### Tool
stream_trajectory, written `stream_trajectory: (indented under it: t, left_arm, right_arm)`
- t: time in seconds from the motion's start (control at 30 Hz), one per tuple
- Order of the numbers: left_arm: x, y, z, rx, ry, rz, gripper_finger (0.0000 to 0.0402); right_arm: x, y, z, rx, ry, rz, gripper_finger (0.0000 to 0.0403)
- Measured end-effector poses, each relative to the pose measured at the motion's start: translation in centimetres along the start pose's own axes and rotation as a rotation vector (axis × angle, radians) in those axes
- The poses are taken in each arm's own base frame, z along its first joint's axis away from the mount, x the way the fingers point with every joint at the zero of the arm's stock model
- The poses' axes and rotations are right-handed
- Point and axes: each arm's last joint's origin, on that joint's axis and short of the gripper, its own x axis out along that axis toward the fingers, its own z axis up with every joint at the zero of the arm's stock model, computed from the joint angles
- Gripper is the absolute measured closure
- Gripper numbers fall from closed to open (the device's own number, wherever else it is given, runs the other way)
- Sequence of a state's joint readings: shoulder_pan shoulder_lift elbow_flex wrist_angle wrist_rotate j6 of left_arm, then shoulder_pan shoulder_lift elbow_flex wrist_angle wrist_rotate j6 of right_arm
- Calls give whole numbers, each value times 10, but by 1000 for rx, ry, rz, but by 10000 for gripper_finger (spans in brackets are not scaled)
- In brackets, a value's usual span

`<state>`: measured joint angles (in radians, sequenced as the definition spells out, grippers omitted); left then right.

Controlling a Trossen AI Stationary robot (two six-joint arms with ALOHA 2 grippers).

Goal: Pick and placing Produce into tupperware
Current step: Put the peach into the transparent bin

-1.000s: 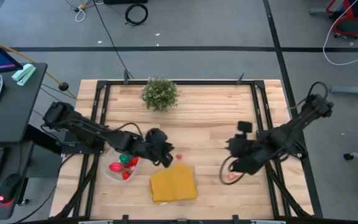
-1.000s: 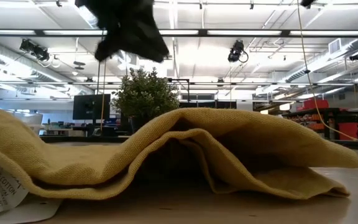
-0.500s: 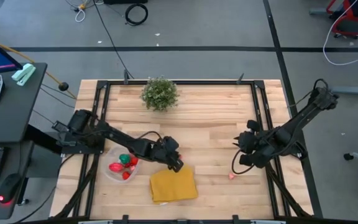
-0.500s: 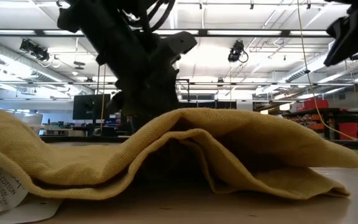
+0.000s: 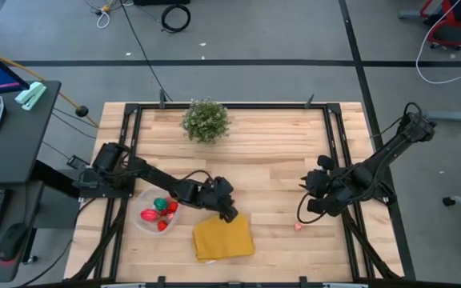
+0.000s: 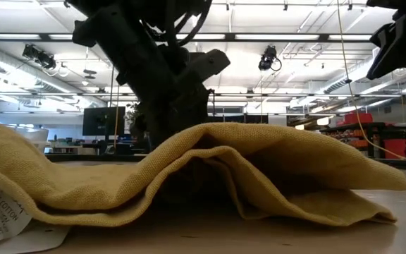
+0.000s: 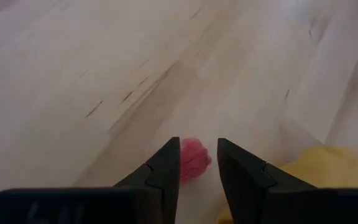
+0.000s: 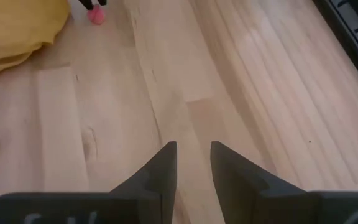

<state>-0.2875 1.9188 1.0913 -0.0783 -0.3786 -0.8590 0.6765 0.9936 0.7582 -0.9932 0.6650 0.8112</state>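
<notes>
A small pink-red piece of produce (image 7: 194, 160) lies on the wood just beyond the far edge of the yellow cloth (image 5: 224, 237). My left gripper (image 7: 197, 149) is low over it, open, with one finger on each side (image 5: 229, 211). The tupperware (image 5: 141, 226) sits on the table left of the cloth and holds red and green produce (image 5: 160, 211). Another small red piece (image 5: 298, 226) lies on the table near the right. My right gripper (image 5: 309, 194) hangs open over bare wood (image 8: 193, 149), with nothing between its fingers. My left gripper comes at the pink-red piece slanting down from the table's left. One finger (image 7: 166, 169) stands right against the piece and the other a little apart. Whether either touches it, I cannot tell. The piece rests on the table.
A bushy potted plant (image 5: 206, 120) stands at the far middle of the table. In the low view the yellow cloth (image 6: 203, 169) fills the foreground and hides the table behind it. Bare wood lies between the cloth and the right arm.
My left gripper has come down and toward the table's right and near side, onto the pink-red piece by the cloth. My right gripper has drawn back toward the table's right edge and sunk, leaving the small red piece lying uncovered on the table.
</notes>
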Motion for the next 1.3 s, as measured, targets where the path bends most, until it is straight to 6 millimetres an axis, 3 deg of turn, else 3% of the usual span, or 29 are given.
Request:
stream_trajectory:
  t: [0.4,0.53,0.7,0.83,1.03,1.3]
  left_arm:
    - [18,4,-12,-26,42,26,249]
    - [18,4,-12,-5,22,42,271]
    - [9,4,-6,48,16,35,331]
    - [-12,-4,2,50,-14,-11,368]
    - [-58,-12,1,93,-16,5,360]
    - [-138,9,-38,-76,69,312,371]
  right_arm:
    - [0,0,0,5,-1,0,298]
    - [0,0,0,8,-2,2,298]
    - [0,0,0,14,-4,4,298]
    - [0,1,1,14,-5,4,298]
    - [0,1,1,20,-9,10,298]
    - [0,2,2,84,-14,16,298]
